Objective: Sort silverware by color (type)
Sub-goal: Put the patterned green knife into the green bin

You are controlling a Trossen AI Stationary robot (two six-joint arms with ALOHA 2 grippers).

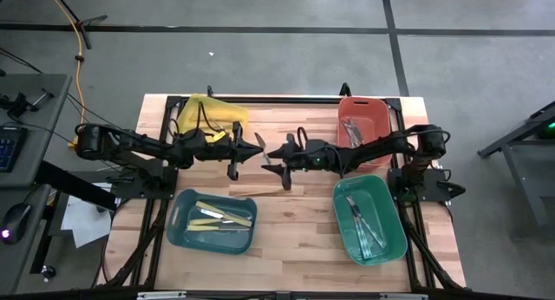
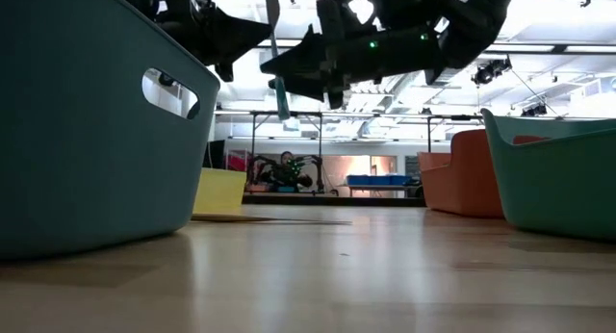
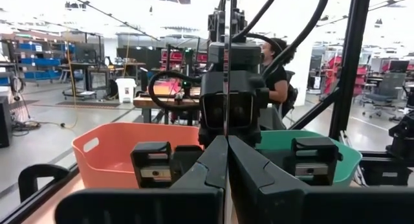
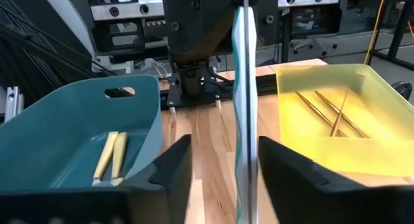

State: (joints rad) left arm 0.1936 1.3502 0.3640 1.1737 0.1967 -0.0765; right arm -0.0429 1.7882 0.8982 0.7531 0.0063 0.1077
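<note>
Above the middle of a pale wooden counter (image 1: pixel 286 239), two dark robot arms meet tip to tip over a thin, teal-tinted translucent utensil (image 4: pixel 244 101). The left tool (image 1: pixel 247 149) is clenched on the piece, which rises as a narrow vertical edge from between its closed fingers (image 3: pixel 259 179) in the left wrist view. The right tool (image 1: pixel 276 159) faces it from just beside, its jaws parted, with the utensil standing upright in the gap between its two dark fingers (image 4: pixel 171 169); whether those fingers touch the piece cannot be told. In the low view the utensil (image 2: pixel 280 88) hangs well clear of the counter.

Four plastic bins ring the tools. Behind the left tool sits a yellow bin (image 1: pixel 195 111) holding thin gold-tan pieces (image 4: pixel 326 111). Below that tool lies a dark teal bin (image 1: pixel 178 231) with cream-yellow utensils (image 1: pixel 221 215). Beyond the right tool stands an orange-red bin (image 1: pixel 381 109) with shiny silver-grey utensils (image 1: pixel 353 129), and nearer that arm's base a green bin (image 1: pixel 395 239) holds pale translucent pieces (image 1: pixel 364 222).

A person (image 3: pixel 275 68) stands in the room beyond the counter.
</note>
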